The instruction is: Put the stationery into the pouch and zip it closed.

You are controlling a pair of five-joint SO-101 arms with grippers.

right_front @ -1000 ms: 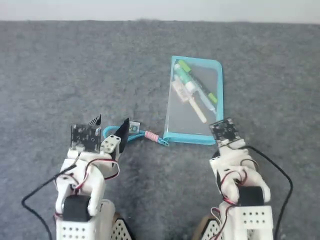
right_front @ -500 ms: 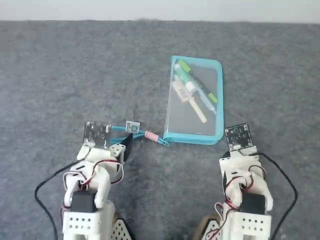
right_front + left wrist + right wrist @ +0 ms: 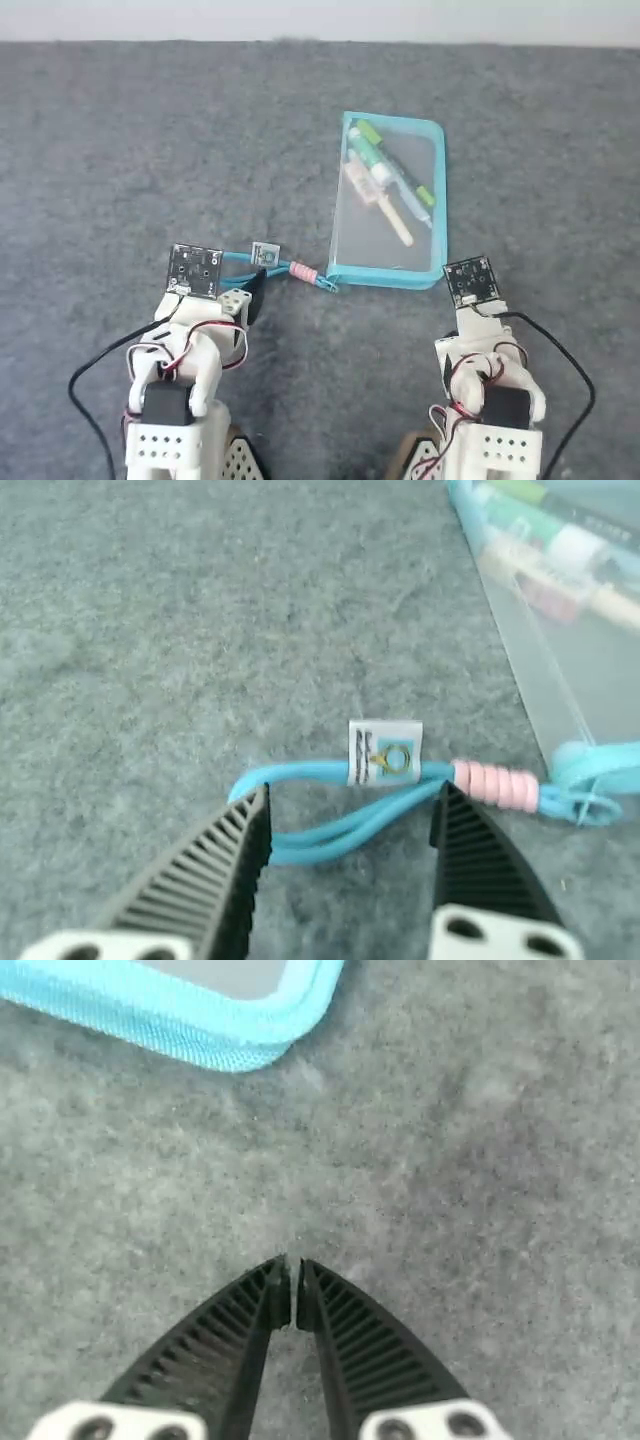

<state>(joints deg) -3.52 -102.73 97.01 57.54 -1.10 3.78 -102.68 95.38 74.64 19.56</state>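
The clear pouch [image 3: 390, 215] with blue trim lies on the grey carpet, with several pens and markers [image 3: 385, 180] inside. Its zip pull [image 3: 325, 281] sits at the near left corner, trailing a pink bead [image 3: 303, 271], a white tag [image 3: 266, 253] and a blue cord loop [image 3: 330, 825]. My left gripper [image 3: 350, 810] is open just above the carpet, with the cord loop lying between its fingers and the tag [image 3: 385, 752] just beyond them. My right gripper [image 3: 291, 1285] is shut on nothing, hovering over bare carpet a little short of the pouch's near right corner [image 3: 230, 1030].
Grey carpet [image 3: 150, 140] covers the whole table, with a pale wall edge along the far side. Both arm bases [image 3: 175, 420] stand at the near edge. There is open carpet left and right of the pouch.
Both arms have come down closer to the carpet. The left gripper has dropped lower over the cord loop, and the right gripper has backed off from the pouch's near corner.
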